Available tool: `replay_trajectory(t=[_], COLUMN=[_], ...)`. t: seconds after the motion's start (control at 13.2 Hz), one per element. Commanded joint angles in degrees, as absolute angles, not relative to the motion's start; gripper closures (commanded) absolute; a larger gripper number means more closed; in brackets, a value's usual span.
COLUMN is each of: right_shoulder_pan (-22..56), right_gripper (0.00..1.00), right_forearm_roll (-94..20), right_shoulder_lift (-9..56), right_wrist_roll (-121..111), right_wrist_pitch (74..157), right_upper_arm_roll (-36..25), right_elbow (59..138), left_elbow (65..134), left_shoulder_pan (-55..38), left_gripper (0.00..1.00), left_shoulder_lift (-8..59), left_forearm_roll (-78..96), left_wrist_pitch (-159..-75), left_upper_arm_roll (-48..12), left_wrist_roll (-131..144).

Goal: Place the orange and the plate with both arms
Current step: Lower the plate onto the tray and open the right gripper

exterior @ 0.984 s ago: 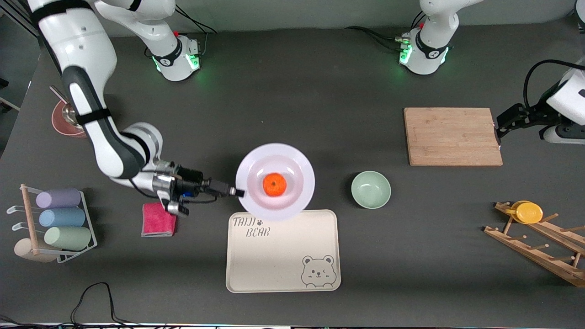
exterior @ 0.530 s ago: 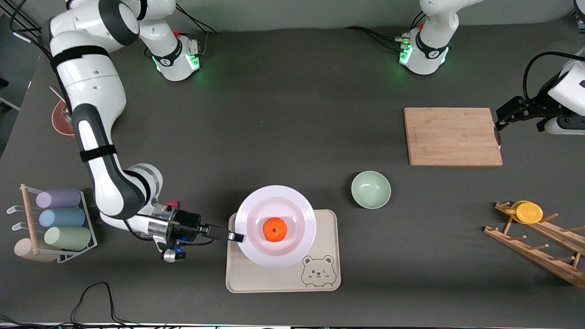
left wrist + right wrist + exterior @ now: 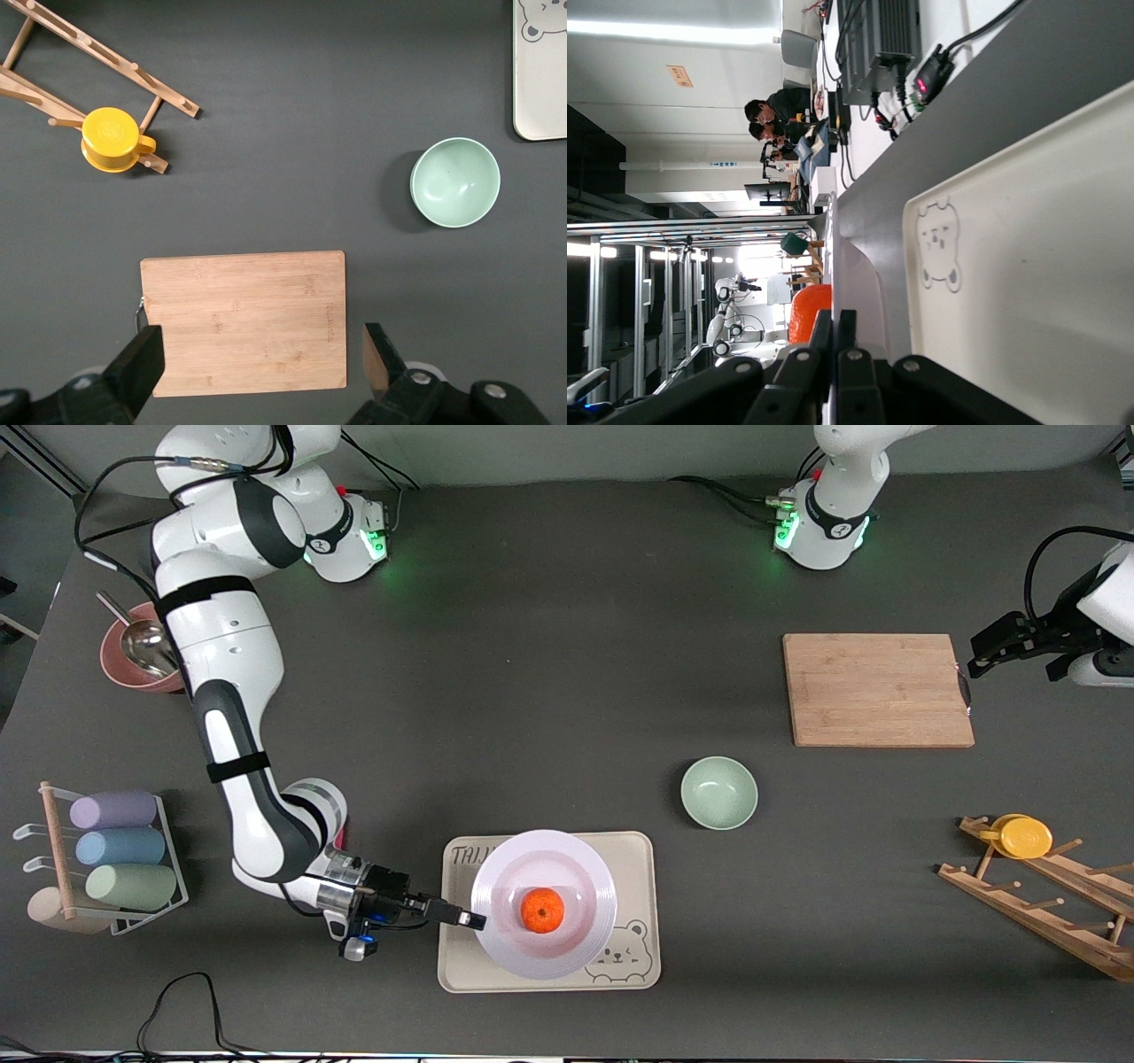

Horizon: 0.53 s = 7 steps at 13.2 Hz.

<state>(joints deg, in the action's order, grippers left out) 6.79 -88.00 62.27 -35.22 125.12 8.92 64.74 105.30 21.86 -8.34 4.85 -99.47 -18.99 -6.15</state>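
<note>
right tool (image 3: 474,920) clamped on plate (image 3: 576,868) rim over bear tray (image 3: 638,846) | orange (image 3: 542,910) on plate | left tool (image 3: 257,354) apart above cutting board (image 3: 244,319), wrist and front views | bare tabletop (image 3: 567,691) mid-span

Robotics laboratory. Two robot arms, the right arm (image 3: 239,717) and the left arm (image 3: 842,478), are bolted to a dark table (image 3: 567,646). The right wrist view shows seated people (image 3: 775,119) at benches, metal framing (image 3: 656,235), ceiling strip lighting, and what appears to be another robot (image 3: 726,305).
</note>
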Motion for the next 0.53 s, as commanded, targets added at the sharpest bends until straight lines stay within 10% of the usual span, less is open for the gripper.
replay_trajectory(t=[0.0, 0.45], right_shoulder_pan=[7.1, 7.2], right_gripper=[1.00, 1.00], right_forearm_roll=[-87.4, -92.1], right_shoulder_lift=[66.2, 70.0], right_wrist_roll=[-39.4, -46.6], right_wrist_pitch=[125.4, 125.5], right_upper_arm_roll=[9.1, 9.2], right_elbow=[61.3, 61.3], left_elbow=[106.2, 106.1], left_shoulder_pan=[22.5, 22.0], left_gripper=[0.00, 0.00], left_shoulder_lift=[-9.4, -8.6], left_forearm_roll=[5.9, 5.9], left_wrist_pitch=[-100.1, -102.3], left_upper_arm_roll=[-19.2, -19.3], left_wrist_roll=[-7.6, -7.6])
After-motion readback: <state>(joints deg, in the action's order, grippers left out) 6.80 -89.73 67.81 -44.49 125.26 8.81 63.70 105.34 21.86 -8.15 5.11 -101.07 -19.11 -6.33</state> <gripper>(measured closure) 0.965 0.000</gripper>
